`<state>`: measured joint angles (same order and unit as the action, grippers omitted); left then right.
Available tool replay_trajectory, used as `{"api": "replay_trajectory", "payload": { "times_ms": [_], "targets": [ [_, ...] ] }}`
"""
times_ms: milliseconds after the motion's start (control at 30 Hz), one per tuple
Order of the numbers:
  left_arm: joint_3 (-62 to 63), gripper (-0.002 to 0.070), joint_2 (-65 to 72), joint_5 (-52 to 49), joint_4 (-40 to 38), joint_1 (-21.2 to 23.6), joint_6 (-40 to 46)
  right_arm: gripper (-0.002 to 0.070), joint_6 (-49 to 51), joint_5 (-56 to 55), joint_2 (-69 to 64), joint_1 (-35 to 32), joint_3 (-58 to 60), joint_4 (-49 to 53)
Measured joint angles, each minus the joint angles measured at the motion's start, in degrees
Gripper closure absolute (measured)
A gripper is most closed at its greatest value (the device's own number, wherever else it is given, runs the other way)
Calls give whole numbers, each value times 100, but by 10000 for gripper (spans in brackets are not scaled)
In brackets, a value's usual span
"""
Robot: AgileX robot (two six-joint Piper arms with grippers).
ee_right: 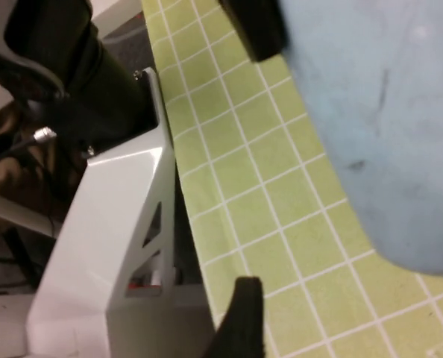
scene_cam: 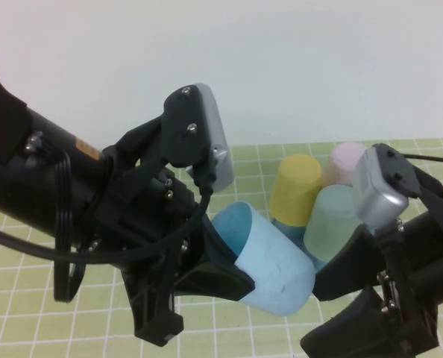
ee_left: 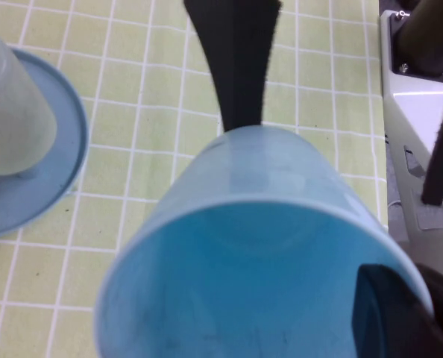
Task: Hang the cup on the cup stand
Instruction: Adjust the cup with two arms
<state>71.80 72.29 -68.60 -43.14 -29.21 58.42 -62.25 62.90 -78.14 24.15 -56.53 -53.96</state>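
The sky-blue cup (scene_cam: 270,261) is held sideways above the table, its mouth toward my left arm. My left gripper (scene_cam: 221,262) is shut on its rim, with one finger inside the cup (ee_left: 244,246) and one outside. My right gripper (scene_cam: 315,313) sits at the cup's closed end, open, its fingers (ee_right: 240,321) spread apart and off the cup (ee_right: 378,119). The blue cup stand (scene_cam: 290,230) is behind, its round dish (ee_left: 54,175) on the mat.
On the stand sit a yellow cup (scene_cam: 296,188), a pink cup (scene_cam: 346,160) and a grey-green cup (scene_cam: 332,220), the last also in the left wrist view (ee_left: 13,104). A green grid mat (ee_left: 147,149) covers the table. The robot's white base (ee_right: 124,224) borders it.
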Motion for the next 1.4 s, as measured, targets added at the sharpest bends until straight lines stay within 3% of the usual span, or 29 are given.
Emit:
{"api": "replay_trajectory", "payload": {
  "times_ms": [233, 433, 600, 700, 933, 1167, 1400],
  "targets": [
    [-355, 675, -183, 560, 320, 0, -127, -15, 1077, -16, 0, 0, 0, 49],
    [-1048, 675, -719, 1712, 443, 0, -208, -16, 2774, -824, 0, -171, 0, -23],
    [-1630, 675, -1197, 3021, 243, -60, -222, -16, 4434, -1848, 0, -394, 0, -751],
    [-1869, 675, -1276, 3590, 96, -198, -173, -16, 4991, -2373, 0, -394, 0, -1771],
    [-2132, 675, -1210, 5495, -228, -1058, -45, -16, 5185, -3183, 0, -394, 0, -3950],
    [-2132, 675, -984, 6945, -197, -2005, 90, -16, 5292, -3378, 0, -394, 129, -4302],
    [-2132, 675, -453, 7527, -197, -2546, 286, -17, 5633, -3425, 0, -394, 663, -4356]
  ]
}}
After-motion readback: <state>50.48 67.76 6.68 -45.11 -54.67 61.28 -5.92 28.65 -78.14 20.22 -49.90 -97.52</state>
